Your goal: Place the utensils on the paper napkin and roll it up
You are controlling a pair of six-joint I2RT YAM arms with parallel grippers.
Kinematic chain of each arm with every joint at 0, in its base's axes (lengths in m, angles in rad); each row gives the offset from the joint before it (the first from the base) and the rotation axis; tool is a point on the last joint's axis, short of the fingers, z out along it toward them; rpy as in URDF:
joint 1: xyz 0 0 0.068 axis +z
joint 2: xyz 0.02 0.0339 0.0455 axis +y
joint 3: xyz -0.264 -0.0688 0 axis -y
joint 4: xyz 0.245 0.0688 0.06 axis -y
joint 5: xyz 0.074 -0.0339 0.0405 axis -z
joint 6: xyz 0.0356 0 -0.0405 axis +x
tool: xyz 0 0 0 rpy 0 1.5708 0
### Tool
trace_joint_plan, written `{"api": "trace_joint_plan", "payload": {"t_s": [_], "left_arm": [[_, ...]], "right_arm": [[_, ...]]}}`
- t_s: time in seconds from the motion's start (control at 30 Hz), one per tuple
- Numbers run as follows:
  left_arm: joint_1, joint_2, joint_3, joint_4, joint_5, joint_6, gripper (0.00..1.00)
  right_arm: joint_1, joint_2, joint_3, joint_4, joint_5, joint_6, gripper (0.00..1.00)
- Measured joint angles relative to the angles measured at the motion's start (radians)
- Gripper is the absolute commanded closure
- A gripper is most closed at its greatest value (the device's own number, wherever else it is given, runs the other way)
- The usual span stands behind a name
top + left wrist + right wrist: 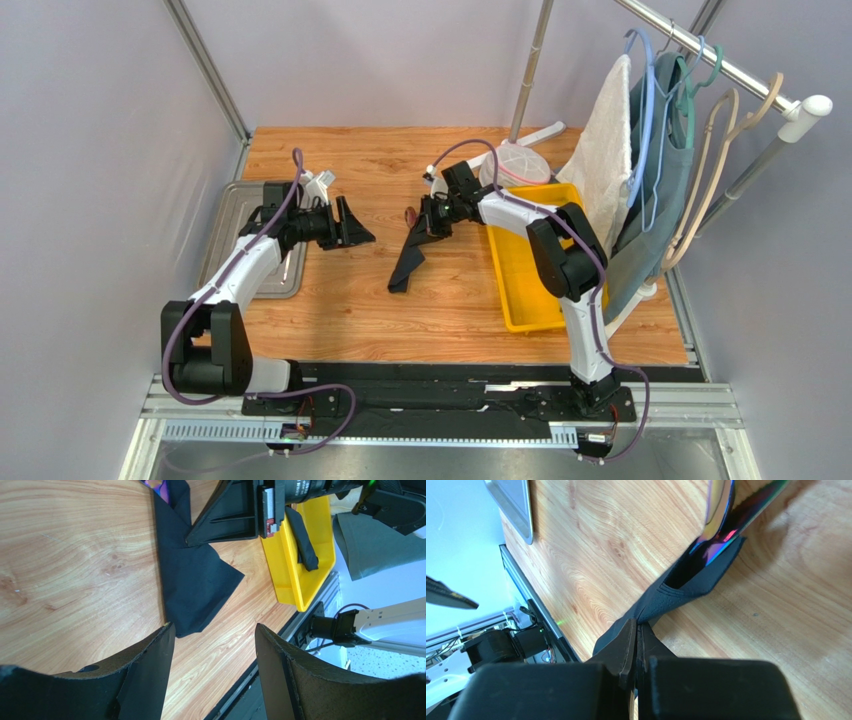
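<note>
**Step in hand (judged):** wrapping the napkin over the cutlery, early in the roll.

**Position:** The thin matte black paper napkin (408, 262) lies mid-desk on the wood-grain desk (330, 310), near the left wall of the yellow plastic bin (520, 295).

**Grippers:**
- The right gripper (637, 627) is clenched on a fold of the napkin at its far, narrow end. That end appears raised a little off the desk.
- The left gripper (215, 630) is released, with its jaws apart and nothing between them. It hangs to the left of the napkin, apart from it.

**Utensils:** The slim utensils with iridescent purple-gold metal heads (721, 520) poke out of the napkin's open far end. Their handles are hidden inside the fold, and I cannot tell how many pieces there are.

**Napkin's look:** It is folded into a long wedge, tight at the pinched end. It spreads into a loose, creased flap at the near end.

**To do this well (judgement):**
- Keep the pinch low and turn the fold over the handles rather than pulling sideways, or the cutlery may slide out.
- Bring the left gripper down on the loose near flap to hold it while the right one rolls.
- The paper looks thin, so a hard tug would likely tear it.
</note>
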Motion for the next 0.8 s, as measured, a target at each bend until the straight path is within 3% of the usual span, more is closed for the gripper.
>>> {"api": "trace_joint_plan", "payload": {"t_s": [0.43,0.8], "left_arm": [[0.03,-0.035,-0.001,0.018,-0.032,0.018,0.31],[0.142,-0.276,-0.022,0.139,-0.006,0.037,0.31]], "right_arm": [[-0.002,-0.064,0.003,-0.01,-0.031,-0.05,1.0],[0.004,-0.191,0.113,-0.167,-0.106,-0.193,1.0]]}}
